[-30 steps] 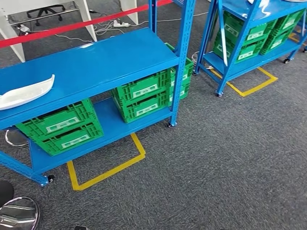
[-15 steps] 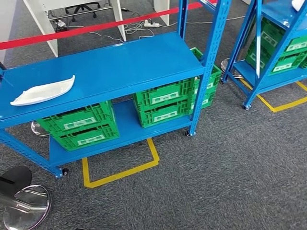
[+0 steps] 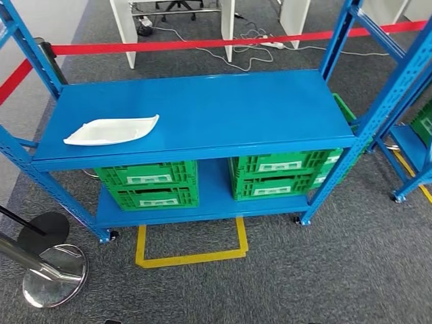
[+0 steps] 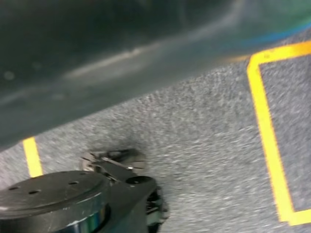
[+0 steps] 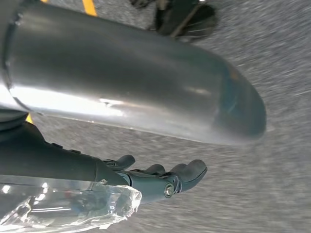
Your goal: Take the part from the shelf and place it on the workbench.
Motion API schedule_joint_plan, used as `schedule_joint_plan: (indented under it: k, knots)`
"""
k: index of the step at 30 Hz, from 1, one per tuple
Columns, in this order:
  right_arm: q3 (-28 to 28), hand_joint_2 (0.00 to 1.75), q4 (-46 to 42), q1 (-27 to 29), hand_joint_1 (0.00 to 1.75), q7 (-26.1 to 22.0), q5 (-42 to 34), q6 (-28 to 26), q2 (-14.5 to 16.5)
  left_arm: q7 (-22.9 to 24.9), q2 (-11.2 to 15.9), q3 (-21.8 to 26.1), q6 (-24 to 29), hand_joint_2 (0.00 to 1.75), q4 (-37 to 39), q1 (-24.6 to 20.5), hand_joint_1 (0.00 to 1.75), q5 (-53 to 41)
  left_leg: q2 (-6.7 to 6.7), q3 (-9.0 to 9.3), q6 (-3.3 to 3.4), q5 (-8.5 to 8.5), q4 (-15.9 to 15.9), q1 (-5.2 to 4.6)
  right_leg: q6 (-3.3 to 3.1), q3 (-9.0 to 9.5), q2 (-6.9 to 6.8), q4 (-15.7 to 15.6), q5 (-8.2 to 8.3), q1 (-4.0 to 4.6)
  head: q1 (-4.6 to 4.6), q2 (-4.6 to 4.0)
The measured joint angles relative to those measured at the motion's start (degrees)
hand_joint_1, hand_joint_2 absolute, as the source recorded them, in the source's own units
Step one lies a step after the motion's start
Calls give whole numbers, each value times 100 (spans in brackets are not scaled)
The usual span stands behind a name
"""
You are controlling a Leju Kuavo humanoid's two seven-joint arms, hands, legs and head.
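The part, a long white curved shell, lies on the left of the top board of the blue shelf in the head view. My right hand hangs over the grey carpet with its dark fingers stretched out and nothing in them; clear plastic wrap covers the wrist behind it. My left hand also hangs low over the carpet. It is dark and blurred, so how its fingers lie is unclear. Both hands are far from the part.
Green crates fill the lower board. A yellow floor outline lies before the shelf. A chrome post base stands at the front left, a red barrier tape runs behind, and a second blue shelf is at the right.
The whole picture has shifted: the camera has swung so that the shelf with the white part now sits centred and square-on. The part itself lies where it lay on the board.
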Motion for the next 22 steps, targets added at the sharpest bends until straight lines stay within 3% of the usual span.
schedule_joint_plan:
  k: [1, 2, 3, 4, 5, 6, 8, 10, 12, 13, 16, 18, 19, 22]
  knots:
    - [-18, 0, -1, 16, 0, -7, 5, 6, 0, -1, 1, 9, -6, 0, 0, 3, 0, 0, -80, 82, -44, -90, 24, 14, 12, -35, 96, -230, 385, -22, 20, -2]
    - [-37, 0, -2, 25, 0, -14, 8, 13, -1, -2, 2, 20, -10, 0, 0, 5, 0, 0, -146, 120, -88, -161, 41, 21, -24, -45, 183, -390, 735, -34, 37, -2]
    - [-55, 0, -4, 26, 0, -20, 10, 17, -1, -3, 4, 32, -12, 0, 0, 8, 0, 0, -191, 119, -128, -205, 54, 29, -82, -49, 237, -451, 977, -31, 48, -3]
    - [-69, 0, -8, 20, 0, -29, 13, 21, 0, -4, 4, 44, -13, 0, -1, 3, 0, 0, -224, 113, -164, -214, 68, 36, -164, -43, 237, -461, 1035, -15, 52, -3]
    - [-74, 0, -14, 9, 0, -40, 16, 22, 1, -6, 3, 50, -14, 0, -1, -2, 0, -1, -232, 85, -193, -198, 79, 45, -230, -8, 194, -468, 1019, -13, 46, -2]
    - [-77, 0, -20, 5, 0, -50, 18, 22, 2, -7, 3, 55, -16, 0, -2, -12, 0, -1, -152, 35, -226, -144, 168, 48, -267, 34, 144, -493, 1000, -15, 39, -2]
    - [-79, 0, -26, 4, 0, -62, 22, 23, 3, -7, 2, 58, -19, 0, -4, -52, 0, -2, 166, -242, -297, -83, 631, 34, -341, 170, 25, -587, 939, -21, 21, -2]
    - [-81, 0, -28, 8, 0, -64, 24, 26, 7, -7, 2, 59, -19, 0, -4, -82, 0, -2, 443, -716, -346, -277, 1283, 24, -392, 324, -105, -670, 864, -1, 7, -2]
    - [-88, 0, -33, 2, 0, -74, 23, 45, 9, -7, 2, 61, -20, 0, -9, -76, 0, -2, 485, -1084, -341, -459, 1629, 23, -411, 461, -194, -703, 775, 23, 7, -2]
    - [-96, 0, -36, -5, 0, -90, 24, 66, 9, -7, -1, 64, -21, 0, -17, -65, 0, -4, 486, -1161, -318, -364, 1588, 17, -419, 530, -220, -707, 728, 38, 6, -2]
    - [-133, 0, -42, -27, 0, -164, 50, 122, 14, -6, -19, 84, -26, 0, -63, -44, 0, -23, 539, -1013, -137, 388, 803, -61, -423, 737, -265, -721, 600, 90, 15, -2]
    - [-163, 0, -50, -37, 0, -184, 69, 138, 24, -5, -31, 99, -26, 0, -96, -55, 0, -31, 604, -926, -5, 517, 404, -134, -388, 798, -293, -744, 546, 105, 16, -2]
    - [-175, 0, -54, -40, 0, -186, 74, 148, 30, -4, -35, 104, -26, 0, -110, -52, 0, -33, 618, -908, 11, 497, 321, -148, -374, 804, -308, -753, 516, 116, 15, -2]
    - [-203, 0, -65, -49, 0, -193, 74, 181, 31, -3, -53, 111, -26, 0, -132, -27, 0, -34, 584, -840, -166, 615, 143, -126, -464, 816, -333, -802, 461, 140, 3, -2]
